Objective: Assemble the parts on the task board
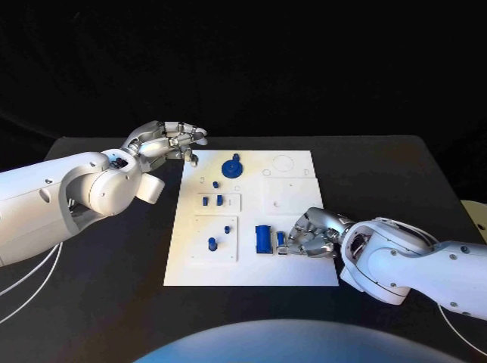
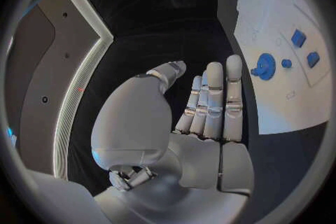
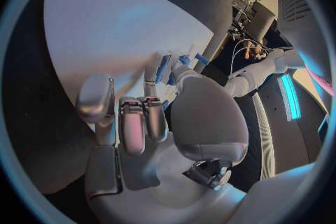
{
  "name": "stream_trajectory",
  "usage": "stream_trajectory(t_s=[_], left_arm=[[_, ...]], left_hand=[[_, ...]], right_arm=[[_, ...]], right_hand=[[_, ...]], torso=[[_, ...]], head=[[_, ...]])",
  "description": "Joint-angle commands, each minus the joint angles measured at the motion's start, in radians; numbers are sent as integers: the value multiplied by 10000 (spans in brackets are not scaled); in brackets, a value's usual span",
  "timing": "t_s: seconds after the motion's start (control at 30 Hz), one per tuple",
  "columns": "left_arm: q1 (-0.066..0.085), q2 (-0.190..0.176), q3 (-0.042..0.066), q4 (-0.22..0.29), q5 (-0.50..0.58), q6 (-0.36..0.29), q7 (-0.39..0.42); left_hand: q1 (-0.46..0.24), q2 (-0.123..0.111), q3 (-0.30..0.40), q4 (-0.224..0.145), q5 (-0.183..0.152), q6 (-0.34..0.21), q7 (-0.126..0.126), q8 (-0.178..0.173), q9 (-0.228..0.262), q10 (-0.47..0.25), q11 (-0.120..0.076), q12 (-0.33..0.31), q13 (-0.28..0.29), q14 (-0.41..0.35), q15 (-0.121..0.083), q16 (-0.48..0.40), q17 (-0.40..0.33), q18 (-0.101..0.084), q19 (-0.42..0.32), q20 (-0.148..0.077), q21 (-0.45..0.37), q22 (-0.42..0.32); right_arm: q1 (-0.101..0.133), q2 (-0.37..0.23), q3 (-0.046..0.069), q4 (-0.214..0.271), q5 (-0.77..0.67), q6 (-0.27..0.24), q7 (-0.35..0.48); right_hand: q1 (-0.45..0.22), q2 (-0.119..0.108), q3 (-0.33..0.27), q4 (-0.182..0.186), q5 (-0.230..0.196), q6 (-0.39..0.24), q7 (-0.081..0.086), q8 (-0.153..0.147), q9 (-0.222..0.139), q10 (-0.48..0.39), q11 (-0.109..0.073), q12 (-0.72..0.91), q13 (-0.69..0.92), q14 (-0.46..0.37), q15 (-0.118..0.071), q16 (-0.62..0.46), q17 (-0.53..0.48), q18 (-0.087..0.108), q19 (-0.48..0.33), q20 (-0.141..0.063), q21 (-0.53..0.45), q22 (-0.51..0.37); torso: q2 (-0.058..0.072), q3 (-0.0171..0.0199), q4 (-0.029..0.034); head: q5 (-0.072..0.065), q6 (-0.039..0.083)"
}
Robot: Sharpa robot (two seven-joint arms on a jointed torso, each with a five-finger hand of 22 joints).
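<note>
Right robot hand (image 1: 314,233) hovers over the near right part of the task board (image 1: 298,268), fingers curled shut near a small blue part (image 1: 280,240) beside a longer blue block (image 1: 263,239). Farther off, the left robot hand (image 1: 165,141) hovers over the black bench (image 1: 113,302) at the board's far left corner, fingers straight, holding nothing, near a round blue part (image 1: 234,166).

A black table (image 1: 113,302) carries everything, its far edge running straight across the head view. A white task board (image 1: 298,268) lies flat on the middle of it, long side running away from the robot, with bare black surface showing on both sides. Thin white cables (image 1: 26,291) trail over the table's near left corner.
</note>
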Motion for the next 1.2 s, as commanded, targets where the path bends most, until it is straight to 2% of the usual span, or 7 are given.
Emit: stream_trajectory(t_s=[0.03,0.53,1.07,1.1,1.13,1.17,1.2], left_arm=[[-11,11,6,11,15,97,112],[-324,124,7,110,1617,-943,1686],[-424,1478,23,-1976,1840,-1721,1835],[-405,1398,10,-1853,1681,-1226,1463],[-408,1397,11,-1847,1681,-1236,1466],[-415,1393,14,-1830,1681,-1266,1474],[-427,1387,18,-1801,1680,-1315,1487]], left_hand=[[-18,111,-13,57,49,-57,116,58,10,-81,-9,51,-11,-68,-28,45,-8,108,57,6,-33,-8],[-22,199,-20,173,58,67,19,254,26,274,-123,292,2,35,-117,128,-89,128,179,-53,-73,-34],[130,208,-1192,842,-686,-316,286,-99,-598,-361,514,-861,-1012,-3694,906,-3852,-2418,-48,-3126,835,-3500,-2836],[-3848,1751,-4442,-759,-3519,-6934,-1872,-4719,-3285,-8651,-1357,-4937,-1656,-10578,-609,-10686,-5232,-1698,-10775,-1590,-5063,-11031],[-3848,1751,-4442,-759,-3519,-6934,-1872,-4719,-3285,-8651,-1357,-4937,-1656,-10578,-609,-10686,-5232,-1698,-10775,-1590,-5063,-11031],[-4067,1751,-4442,-759,-3519,-6934,-1872,-4719,-3285,-8651,-1357,-4937,-1656,-10578,-609,-10686,-5232,-1698,-10775,-1590,-5063,-11031],[-4420,1751,-4442,-759,-3519,-6934,-1872,-4719,-3285,-8651,-1357,-4937,-1656,-10578,-609,-10686,-5232,-1698,-10775,-1590,-5063,-11031]], right_arm=[[112,-111,22,163,363,-443,477],[1353,175,41,-2001,7310,-2106,4991],[1684,2249,182,-5643,10082,-843,8181],[1683,2111,176,-5449,9561,-1566,7029],[1678,2112,181,-5441,9571,-1573,7039],[1663,2114,197,-5417,9600,-1594,7069],[1638,2118,224,-5379,9646,-1629,7118]], right_hand=[[132,139,-212,-13,81,-228,73,-128,2,564,11,-209,1859,1059,5,40,2635,-102,-60,24,-270,513],[2165,173,840,-259,1186,-1889,583,-225,597,-3130,486,-6969,-3922,-389,405,-3013,-2379,633,-1730,431,-6521,-2316],[1510,-219,3960,-2431,757,-2616,1737,-890,-1187,-4684,1873,-13139,-10456,-4604,2004,-12336,-8606,528,-5354,1946,-9052,-5800],[-2255,1772,-2156,-2947,-523,-11174,-400,-2744,-6417,-14648,268,-15042,-13074,-7509,877,-15668,-13073,-1157,-14645,-162,-9659,-13080],[-2366,1772,-2156,-2947,-523,-11174,-400,-2744,-6417,-14648,268,-15042,-13074,-7609,877,-15668,-13073,-1157,-14645,-162,-9659,-13080],[-2635,1772,-2156,-2947,-523,-11174,-400,-2744,-6417,-14648,268,-15042,-13074,-14649,877,-15668,-13073,-1157,-14645,-162,-9659,-13080],[-2995,1772,-2156,-2947,-523,-11174,-400,-2744,-6417,-14648,268,-15042,-13074,-14649,877,-15668,-13073,-1157,-14645,-162,-9659,-13080]], torso=[[-21,-20,-7],[-398,-253,7],[-738,-116,16],[-675,-176,12],[-677,-175,12],[-685,-172,9],[-697,-166,4]], head=[[-20,45],[-99,601],[27,1357],[5,1279],[7,1284],[13,1299],[24,1323]])
